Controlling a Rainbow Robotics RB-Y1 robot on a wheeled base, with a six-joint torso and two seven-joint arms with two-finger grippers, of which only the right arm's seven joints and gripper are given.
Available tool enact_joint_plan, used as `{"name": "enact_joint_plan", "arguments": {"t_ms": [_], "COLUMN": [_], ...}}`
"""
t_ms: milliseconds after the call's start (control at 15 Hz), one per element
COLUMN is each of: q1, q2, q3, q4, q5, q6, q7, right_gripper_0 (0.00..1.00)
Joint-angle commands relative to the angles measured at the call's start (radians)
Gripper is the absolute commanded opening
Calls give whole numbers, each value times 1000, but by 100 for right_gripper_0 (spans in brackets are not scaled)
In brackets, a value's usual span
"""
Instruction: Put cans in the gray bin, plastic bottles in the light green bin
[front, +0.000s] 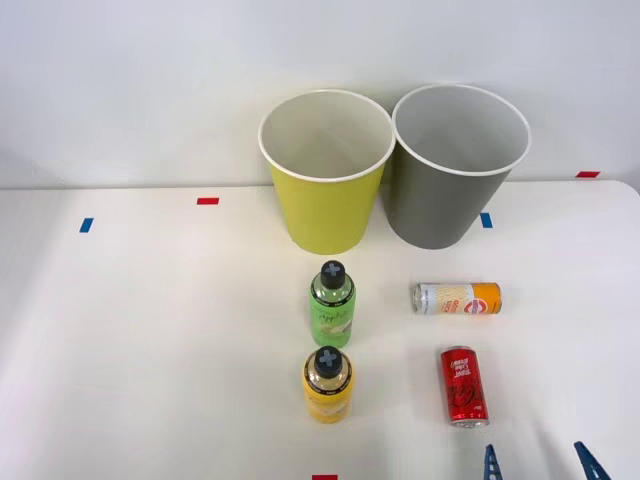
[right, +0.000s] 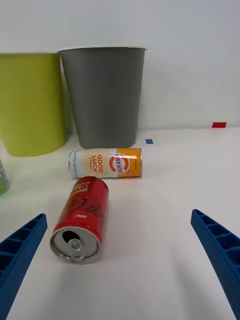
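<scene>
On a white table (front: 150, 340), our right gripper (front: 540, 462) hovered with its blue fingers (right: 22, 247) spread wide and empty, at five o'clock. Both cans lay on their sides: the red can (front: 463, 387) just ahead at eleven o'clock, the orange can (front: 457, 298) beyond it, crosswise. The gray bin (front: 455, 170) stood farther back, the light green bin (front: 327, 175) touching it at nine o'clock. We judged we should straddle the red can's middle, across its width.

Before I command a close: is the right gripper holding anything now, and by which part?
Nothing is held. The right gripper is open, fingers wide apart, with the red can lying on the table untouched.
</scene>
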Motion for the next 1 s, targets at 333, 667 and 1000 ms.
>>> {"name": "enact_joint_plan", "arguments": {"t_ms": [333, 667, 1000], "q1": [86, 71, 5], "q2": [-271, -398, -494], "q3": [35, 12, -34], "q4": [-379, -646, -896], "q5": [-132, -287, -277], "q6": [437, 925, 1473], "q7": [-10, -14, -122], "right_gripper_0": [100, 100, 100]}}
